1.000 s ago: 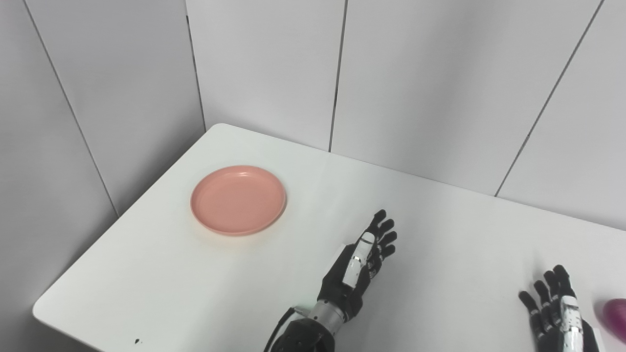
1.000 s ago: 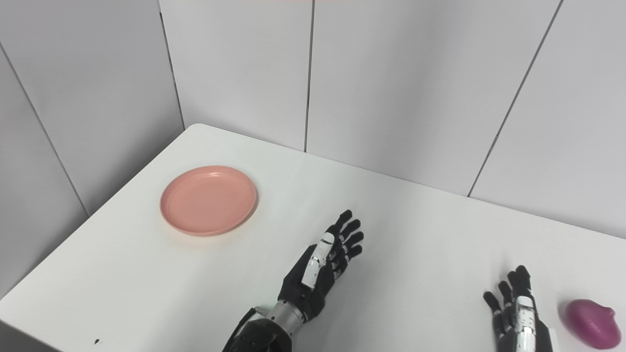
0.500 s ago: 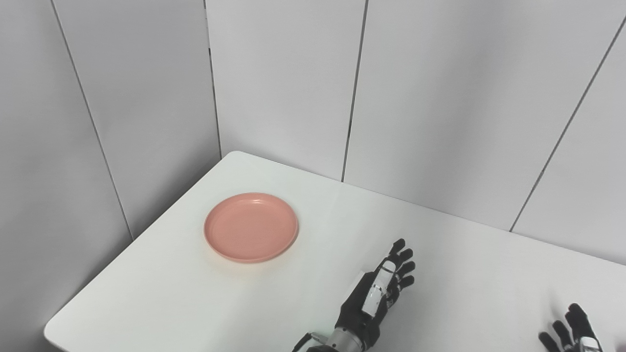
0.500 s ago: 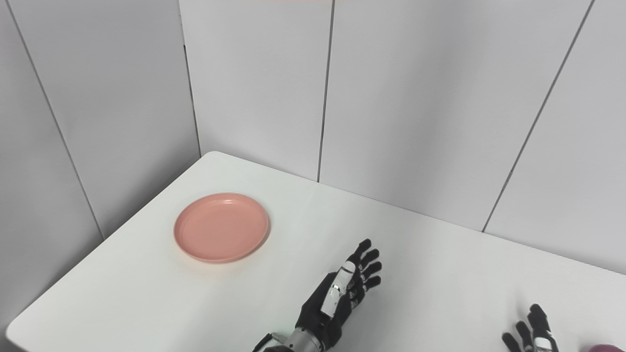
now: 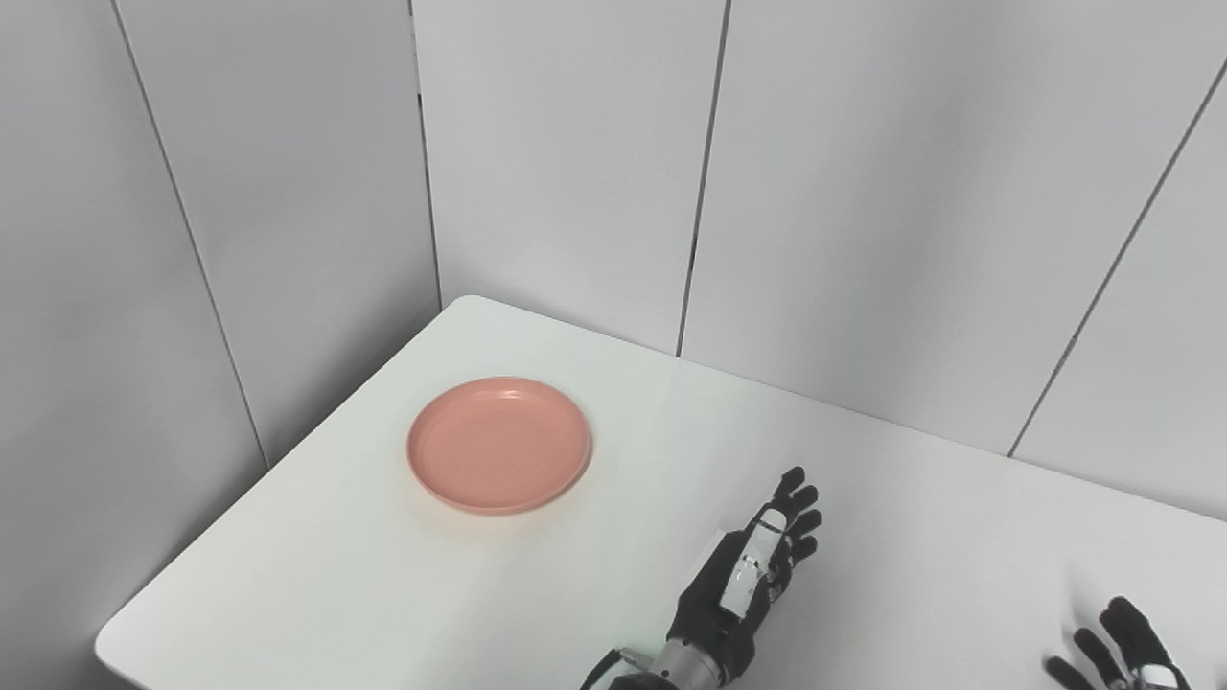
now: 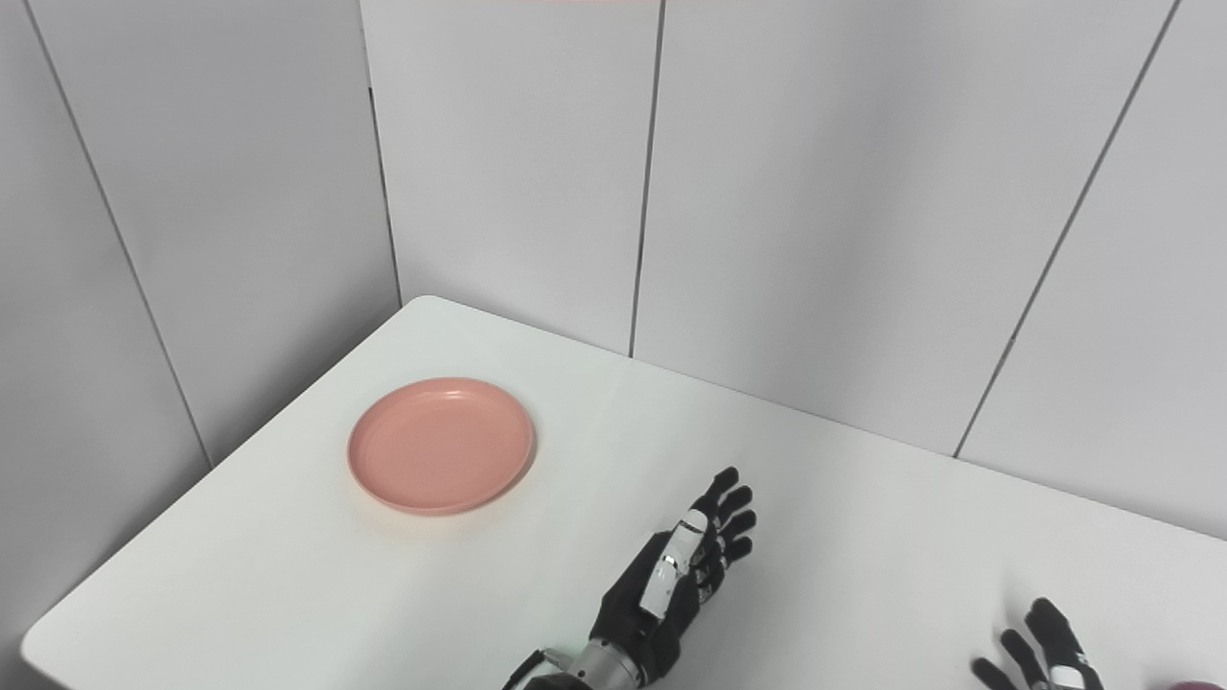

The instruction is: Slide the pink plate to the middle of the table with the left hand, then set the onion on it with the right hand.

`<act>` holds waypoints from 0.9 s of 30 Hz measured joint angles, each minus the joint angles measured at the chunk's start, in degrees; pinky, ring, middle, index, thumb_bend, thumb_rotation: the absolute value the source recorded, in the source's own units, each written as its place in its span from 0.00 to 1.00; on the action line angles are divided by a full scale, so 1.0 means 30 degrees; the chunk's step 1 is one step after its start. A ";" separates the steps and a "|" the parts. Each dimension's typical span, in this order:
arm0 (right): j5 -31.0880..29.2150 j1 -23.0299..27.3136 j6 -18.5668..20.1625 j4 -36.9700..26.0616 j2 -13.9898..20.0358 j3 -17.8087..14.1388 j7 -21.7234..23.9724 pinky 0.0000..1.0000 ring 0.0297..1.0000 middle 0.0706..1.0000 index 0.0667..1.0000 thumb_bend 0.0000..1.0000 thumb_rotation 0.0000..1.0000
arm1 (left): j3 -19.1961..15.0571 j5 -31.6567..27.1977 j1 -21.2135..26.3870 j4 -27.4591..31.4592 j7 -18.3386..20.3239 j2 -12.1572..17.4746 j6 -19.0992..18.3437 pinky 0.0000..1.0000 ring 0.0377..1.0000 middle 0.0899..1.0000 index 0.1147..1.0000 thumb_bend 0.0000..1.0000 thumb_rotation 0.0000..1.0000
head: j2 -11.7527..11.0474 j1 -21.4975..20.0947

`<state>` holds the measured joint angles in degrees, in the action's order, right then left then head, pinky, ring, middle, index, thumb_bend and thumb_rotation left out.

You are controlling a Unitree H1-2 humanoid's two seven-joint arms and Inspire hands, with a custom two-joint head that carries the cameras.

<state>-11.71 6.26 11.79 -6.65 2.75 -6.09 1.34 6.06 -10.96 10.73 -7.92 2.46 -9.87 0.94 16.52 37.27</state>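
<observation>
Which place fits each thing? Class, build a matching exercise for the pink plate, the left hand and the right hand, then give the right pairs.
Things:
1. pink plate
2. left hand
3. right hand

Places:
A. bottom right corner, partly cut off
B. near the table's far left corner, nothing on it
C. open above mid-table, right of the plate

Pairs: 1-B, 2-C, 3-A

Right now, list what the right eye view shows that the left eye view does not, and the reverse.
Only the right eye view: a purple sliver of the onion at the bottom edge, beside the right hand. Only the left eye view: nothing of its own. Both: the pink plate, bare, on the white table, the left hand open and apart from it, and the right hand's spread fingers.
</observation>
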 measured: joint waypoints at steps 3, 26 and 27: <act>-0.0023 0.0006 -0.0006 0.0050 0.0000 0.0012 0.0027 0.59 0.86 0.90 0.84 0.46 0.75 | -0.0267 0.0000 -0.0008 0.0403 -0.0046 0.0009 -0.0432 0.97 0.97 0.99 0.98 0.47 1.00 | -0.0030 -0.0029; 0.0332 0.0241 -0.0413 0.0470 -0.0086 0.0072 0.0026 0.25 0.82 0.87 0.77 0.53 0.75 | -0.2370 -0.0075 0.1438 0.3655 -0.0300 0.0889 -0.2213 0.98 0.96 0.97 0.96 0.45 1.00 | -0.0381 0.0029; 0.0334 0.0247 -0.0438 0.0500 -0.0081 0.0079 0.0037 0.13 0.83 0.88 0.78 0.54 0.76 | -0.2408 -0.0073 0.1588 0.3659 -0.0295 0.1035 -0.2216 0.97 0.96 0.97 0.96 0.46 1.00 | -0.0410 0.0029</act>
<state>-10.71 7.00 10.47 -5.15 2.51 -5.85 1.45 -1.17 -11.18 15.50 3.06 1.58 -6.76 -5.70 15.29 37.35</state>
